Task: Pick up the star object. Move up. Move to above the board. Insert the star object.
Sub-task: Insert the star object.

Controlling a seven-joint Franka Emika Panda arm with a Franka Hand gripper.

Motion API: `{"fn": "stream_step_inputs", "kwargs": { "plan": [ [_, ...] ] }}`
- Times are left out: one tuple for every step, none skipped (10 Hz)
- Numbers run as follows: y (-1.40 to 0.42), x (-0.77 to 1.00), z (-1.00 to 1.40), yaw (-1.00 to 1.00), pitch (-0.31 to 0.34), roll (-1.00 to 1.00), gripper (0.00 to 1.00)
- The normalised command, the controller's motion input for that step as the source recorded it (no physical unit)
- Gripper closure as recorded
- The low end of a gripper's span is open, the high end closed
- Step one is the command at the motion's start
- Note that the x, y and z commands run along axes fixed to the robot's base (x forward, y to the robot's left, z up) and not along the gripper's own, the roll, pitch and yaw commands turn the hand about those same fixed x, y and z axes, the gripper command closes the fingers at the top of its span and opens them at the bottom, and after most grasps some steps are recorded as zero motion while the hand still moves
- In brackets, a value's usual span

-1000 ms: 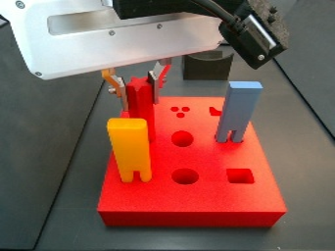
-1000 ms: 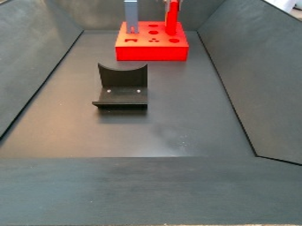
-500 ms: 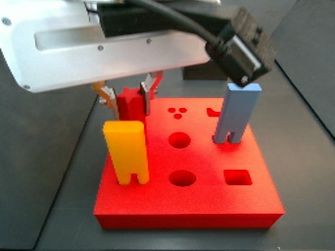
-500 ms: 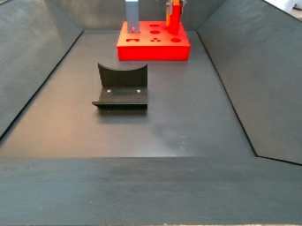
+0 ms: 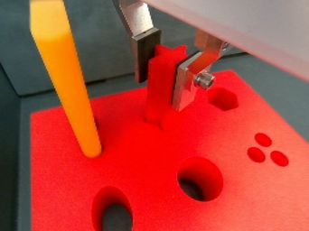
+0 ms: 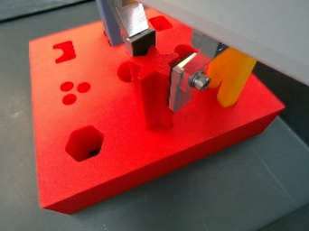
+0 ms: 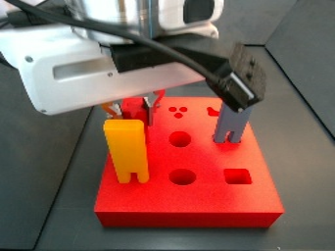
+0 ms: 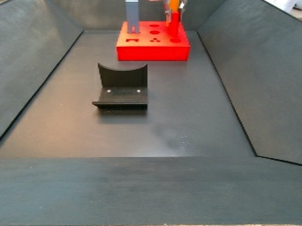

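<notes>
The star object (image 5: 160, 86), a slim bright red post, stands upright with its foot in a hole of the board (image 5: 145, 171), a thick red slab; it also shows in a wrist view (image 6: 154, 99). My gripper (image 5: 165, 68) has its fingers on both sides of the post's top and is shut on it. In a side view the gripper (image 7: 139, 106) sits low over the board's (image 7: 210, 191) far left part, and a yellow-orange peg hides part of the post (image 7: 135, 111). In a side view the board (image 8: 151, 51) is far back and the post is in sight.
A yellow-orange peg (image 7: 127, 147) stands in the board close beside my gripper (image 6: 160, 68). A blue-grey peg (image 7: 236, 116) stands on the board's right side. The dark fixture (image 8: 120, 86) stands on the grey floor in front of the board. Sloped grey walls enclose the floor.
My gripper has come down with the star object, so the post now stands lower in the board. The arm fills more of the side view.
</notes>
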Motion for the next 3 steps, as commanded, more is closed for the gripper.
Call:
{"fn": "stream_step_inputs", "kwargs": {
  "plan": [
    [0.0,0.0,0.0,0.0,-0.004,0.0,1.0],
    [0.01,0.0,0.0,0.0,0.001,0.06,1.0],
    [0.0,0.0,0.0,0.0,0.0,0.0,1.0]
  ]
}}
